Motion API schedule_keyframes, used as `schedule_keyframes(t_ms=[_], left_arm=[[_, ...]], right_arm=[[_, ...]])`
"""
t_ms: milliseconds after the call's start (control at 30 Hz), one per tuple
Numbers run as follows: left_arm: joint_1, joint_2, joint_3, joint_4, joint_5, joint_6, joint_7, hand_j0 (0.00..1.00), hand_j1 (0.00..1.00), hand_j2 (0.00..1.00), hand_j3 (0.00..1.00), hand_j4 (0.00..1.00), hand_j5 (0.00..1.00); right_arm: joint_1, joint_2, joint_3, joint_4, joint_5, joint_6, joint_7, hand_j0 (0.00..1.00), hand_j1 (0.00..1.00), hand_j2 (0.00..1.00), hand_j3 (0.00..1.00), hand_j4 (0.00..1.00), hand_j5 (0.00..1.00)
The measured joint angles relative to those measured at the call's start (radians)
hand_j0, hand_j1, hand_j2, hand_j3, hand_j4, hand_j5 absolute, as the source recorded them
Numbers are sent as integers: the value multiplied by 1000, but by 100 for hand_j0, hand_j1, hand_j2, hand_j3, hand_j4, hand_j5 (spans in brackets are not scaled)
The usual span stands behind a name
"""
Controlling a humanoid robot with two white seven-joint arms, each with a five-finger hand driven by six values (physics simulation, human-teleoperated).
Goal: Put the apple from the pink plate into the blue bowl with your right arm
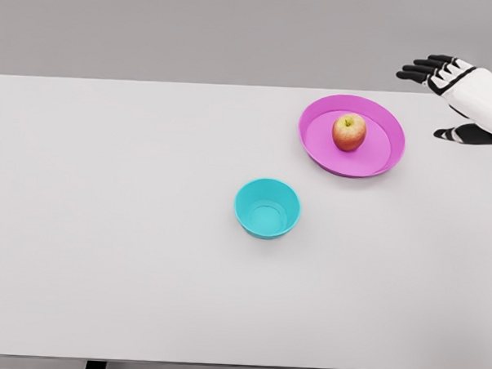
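Here the apple (349, 132) sits upright on the pink plate (383, 160), a little left of the plate's middle, with its stem end facing up and slightly toward the far side of the desk (113, 228). It is nearly round, so no long axis stands out; its skin is red with a yellow-green patch near the top. The plate lies flat on the desk's far right part, its raised rim all around the fruit.

The blue bowl (267, 207) stands upright near the middle of the desk, nearer the robot and to the left of the plate, well apart from it. Its inside shows only its own turquoise floor.

The right robot hand (455, 100) comes in from the right edge, beyond and to the right of the plate. Its black fingers (421, 71) are stretched out and close together, pointing left, while the black thumb (460, 135) reaches out lower down, leaving a broad gap between thumb and fingers. It holds nothing and touches neither the plate nor the apple; it looks raised above the desk near its far right corner, though its height cannot be told exactly.
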Motion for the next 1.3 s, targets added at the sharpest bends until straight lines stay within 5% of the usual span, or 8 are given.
schedule_keyframes(t_ms=[167, 267, 367, 500, 767, 1300], left_arm=[[0, 0, 0, 0, 0, 0, 0, 100, 100, 100, 100, 100, 100], [0, 0, 0, 0, 0, 0, 0, 100, 100, 100, 100, 100, 100], [0, 0, 0, 0, 0, 0, 0, 100, 100, 100, 100, 100, 100], [0, 0, 0, 0, 0, 0, 0, 100, 100, 100, 100, 100, 100], [0, 0, 0, 0, 0, 0, 0, 100, 100, 100, 100, 100, 100], [2, 0, 0, 0, 0, 0, 0, 100, 100, 100, 100, 100, 100]], right_arm=[[-71, 25, 12, 84, -4, 0, 3, 100, 100, 100, 100, 100, 100], [-330, 103, 109, 201, -10, 1, 237, 100, 100, 100, 100, 100, 100], [-437, 202, 196, 330, -4, -1, 451, 100, 100, 100, 100, 100, 100], [-532, 306, 289, 523, 0, -2, 543, 100, 100, 100, 100, 100, 100], [-623, 451, 413, 749, 2, -3, 574, 100, 100, 100, 100, 100, 100], [-637, 553, 525, 886, 2, -3, 576, 100, 100, 100, 100, 100, 100]])
